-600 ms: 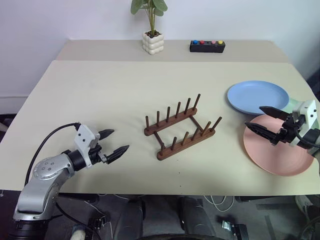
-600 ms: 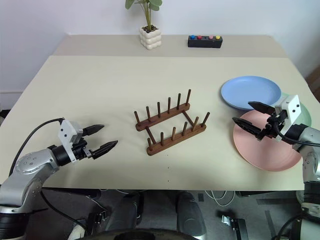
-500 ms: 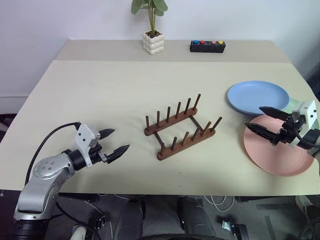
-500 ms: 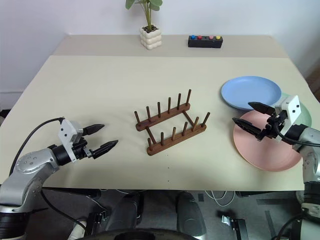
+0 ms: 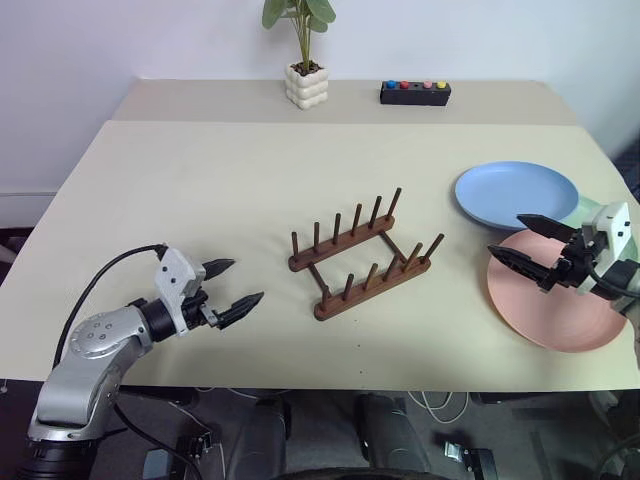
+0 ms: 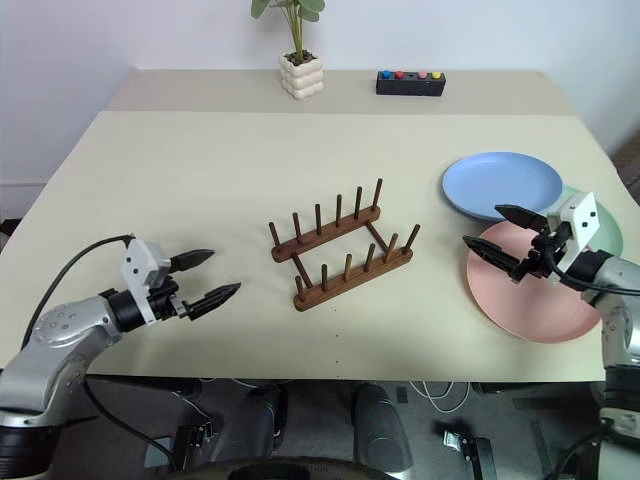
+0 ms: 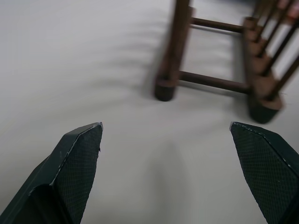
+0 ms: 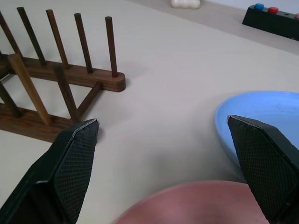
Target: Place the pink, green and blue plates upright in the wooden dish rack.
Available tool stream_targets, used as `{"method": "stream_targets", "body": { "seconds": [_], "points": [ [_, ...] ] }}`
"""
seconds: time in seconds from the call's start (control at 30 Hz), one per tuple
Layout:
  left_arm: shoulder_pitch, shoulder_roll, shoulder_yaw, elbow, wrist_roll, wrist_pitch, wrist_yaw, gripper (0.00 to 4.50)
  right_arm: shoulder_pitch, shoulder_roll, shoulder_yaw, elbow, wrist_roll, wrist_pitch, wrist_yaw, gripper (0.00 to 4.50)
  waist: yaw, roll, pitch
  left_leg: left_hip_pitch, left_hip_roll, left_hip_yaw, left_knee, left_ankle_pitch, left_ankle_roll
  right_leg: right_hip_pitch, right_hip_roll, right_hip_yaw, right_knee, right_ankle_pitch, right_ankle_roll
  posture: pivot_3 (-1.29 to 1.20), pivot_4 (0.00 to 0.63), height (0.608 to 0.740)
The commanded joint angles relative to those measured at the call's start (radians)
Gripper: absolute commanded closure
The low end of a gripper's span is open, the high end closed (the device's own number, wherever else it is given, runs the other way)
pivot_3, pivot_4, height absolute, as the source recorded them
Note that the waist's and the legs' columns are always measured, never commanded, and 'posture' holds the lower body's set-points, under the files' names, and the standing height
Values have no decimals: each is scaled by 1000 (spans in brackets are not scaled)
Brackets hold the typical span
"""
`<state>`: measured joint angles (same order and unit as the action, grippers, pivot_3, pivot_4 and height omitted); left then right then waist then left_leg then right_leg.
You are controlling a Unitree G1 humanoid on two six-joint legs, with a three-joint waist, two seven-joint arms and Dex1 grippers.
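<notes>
Left gripper (image 5: 229, 284) edged slightly toward the wooden dish rack (image 5: 364, 256); fingers wide, empty. Right gripper (image 5: 524, 241) hangs wide over pink plate (image 5: 560, 315). Blue plate (image 5: 515, 193) lies flat beyond it; green plate (image 5: 593, 210) probably tucked under both, mostly hidden. Rack empty, mid-table.
</notes>
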<state>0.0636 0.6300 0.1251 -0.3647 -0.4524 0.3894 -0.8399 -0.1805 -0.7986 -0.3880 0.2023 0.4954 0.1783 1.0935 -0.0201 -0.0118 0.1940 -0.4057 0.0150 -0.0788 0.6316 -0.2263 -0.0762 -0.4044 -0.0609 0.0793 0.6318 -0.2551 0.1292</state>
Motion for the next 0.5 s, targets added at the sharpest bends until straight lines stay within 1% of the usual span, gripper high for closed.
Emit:
{"method": "stream_targets", "body": {
  "seconds": [0.03, 0.1, 0.27, 0.37, 0.5],
  "points": [
    [-9, 16, -20, -41, -16, 16, -18, 0, 27, 4, -13, -96, 28, 17, -14, 29, 0, 0, 0, 0, 0, 0, 0, 0, 0, 0, 0, 0, 0, 0, 0, 0, 150, 730],
    [-23, 16, -53, -44, -13, 13, -41, 0, 39, -2, -17, -132, 33, 24, -14, 29, 1, 0, 0, 0, 0, 0, 0, 0, 0, 0, 0, 0, 0, 0, 0, 0, 150, 730],
    [-49, 26, -168, -11, 48, -6, -92, 0, 70, 8, -18, -196, 42, 46, -39, 29, 2, 0, 0, 0, 0, 0, 0, 0, 0, 0, 0, 0, 0, 0, 0, 0, 150, 730],
    [-94, 8, -226, -4, 52, 23, -94, 0, 99, 11, -27, -244, 57, 61, -55, 29, 4, 0, 0, 0, 0, 0, 0, 0, 0, 0, 0, 0, 0, 0, 0, 0, 150, 730],
    [-163, -41, -322, 56, 149, -21, -53, 0, 157, 33, -26, -342, 79, 86, -89, 29, 5, 0, 0, 0, 0, 0, 1, 0, 0, 1, 0, 0, 0, 0, 0, 0, 150, 730]
  ]
}}
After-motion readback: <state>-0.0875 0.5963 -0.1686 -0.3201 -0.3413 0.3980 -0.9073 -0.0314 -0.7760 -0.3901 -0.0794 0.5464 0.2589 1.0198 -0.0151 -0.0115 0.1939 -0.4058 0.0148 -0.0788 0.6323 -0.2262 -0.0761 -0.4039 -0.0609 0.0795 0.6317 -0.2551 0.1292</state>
